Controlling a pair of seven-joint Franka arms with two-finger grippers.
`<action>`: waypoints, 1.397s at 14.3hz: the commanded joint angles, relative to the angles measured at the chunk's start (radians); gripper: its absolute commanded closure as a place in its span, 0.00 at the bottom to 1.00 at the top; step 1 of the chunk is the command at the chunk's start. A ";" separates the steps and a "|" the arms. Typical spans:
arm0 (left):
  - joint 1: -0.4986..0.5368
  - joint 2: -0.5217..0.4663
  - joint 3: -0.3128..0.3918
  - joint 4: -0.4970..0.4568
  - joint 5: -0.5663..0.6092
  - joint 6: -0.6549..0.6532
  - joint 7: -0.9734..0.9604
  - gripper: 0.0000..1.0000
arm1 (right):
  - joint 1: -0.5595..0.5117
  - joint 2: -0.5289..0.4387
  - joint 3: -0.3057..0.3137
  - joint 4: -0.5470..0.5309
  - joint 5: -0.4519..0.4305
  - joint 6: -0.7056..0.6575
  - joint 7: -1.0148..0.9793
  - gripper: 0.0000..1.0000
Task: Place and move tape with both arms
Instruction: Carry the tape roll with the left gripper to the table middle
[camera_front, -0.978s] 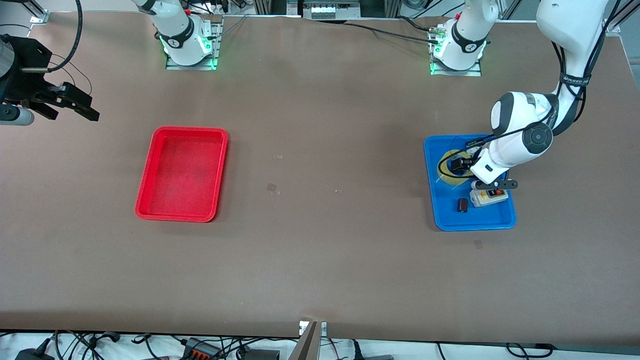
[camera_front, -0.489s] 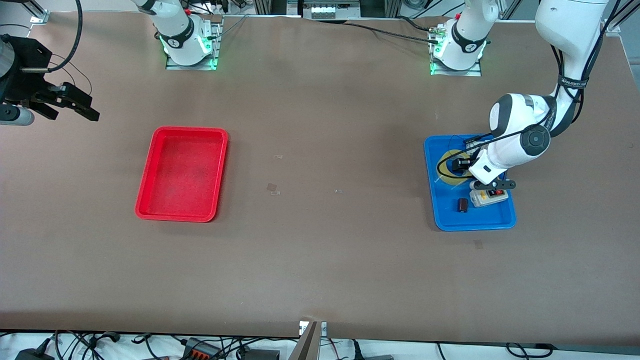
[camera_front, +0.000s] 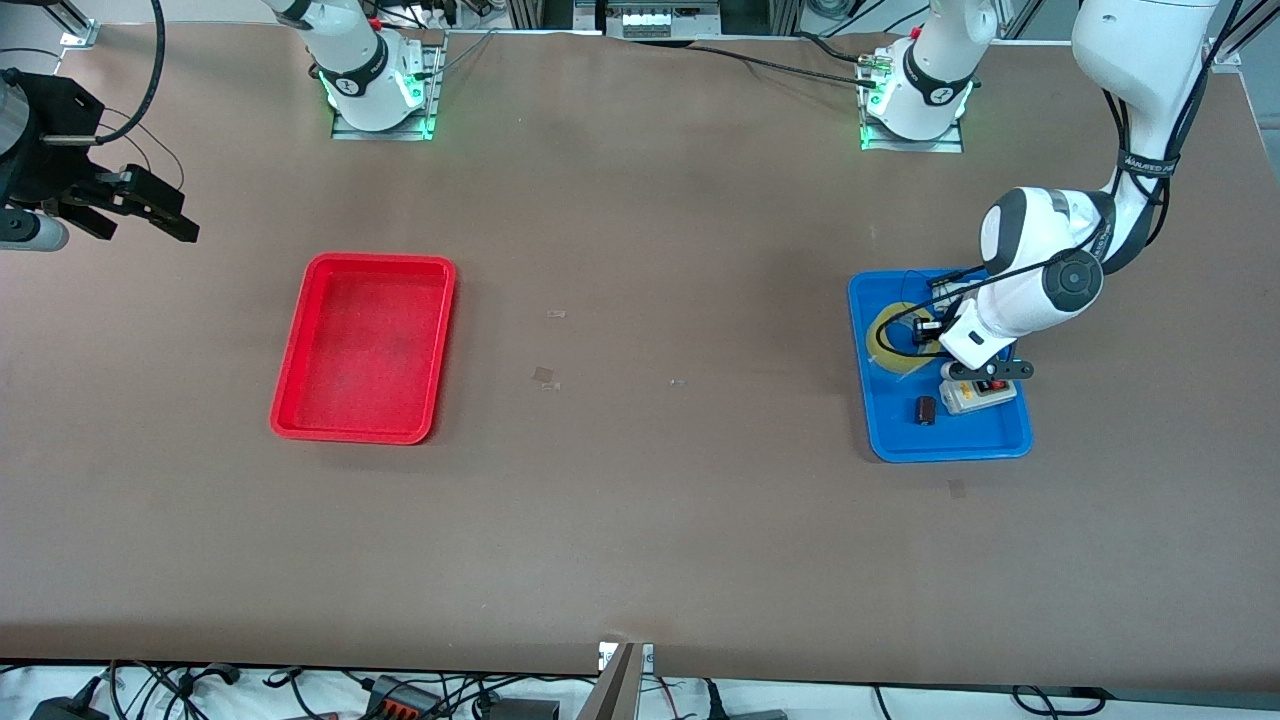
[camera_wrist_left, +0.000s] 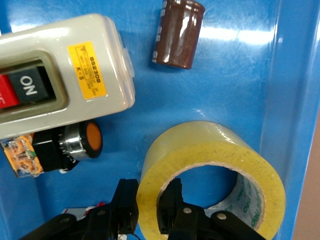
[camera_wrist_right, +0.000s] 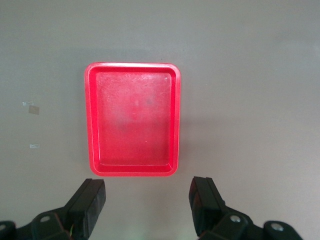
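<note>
Left gripper (camera_wrist_left: 148, 207) of mine was down in the blue tray (camera_front: 890, 440), clamped on the wall of the tape (camera_wrist_left: 210, 172): one finger (camera_wrist_left: 127, 202) outside the ring, one inside its hollow. That single roll lay flat, its hole facing up, its axis upright, at the tray's end nearer my bases. Just beside my fingers sat one small black knob with an orange cap (camera_wrist_left: 82, 142); past it one grey switch box (camera_wrist_left: 60, 75) and one dark brown cylinder (camera_wrist_left: 177, 32). My right gripper (camera_wrist_right: 147, 200) waited with fingers apart, over bare table near one red tray (camera_wrist_right: 132, 117).
</note>
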 joint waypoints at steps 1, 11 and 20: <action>0.005 -0.051 -0.004 0.034 0.015 -0.065 -0.003 0.90 | -0.005 -0.006 0.002 0.000 -0.004 -0.007 0.004 0.01; -0.008 -0.117 -0.200 0.202 0.012 -0.312 -0.250 0.90 | -0.005 -0.006 0.002 0.000 -0.002 -0.005 0.007 0.01; -0.418 0.285 -0.303 0.609 0.052 -0.312 -0.761 0.90 | -0.005 0.003 0.002 0.000 -0.002 0.003 0.001 0.01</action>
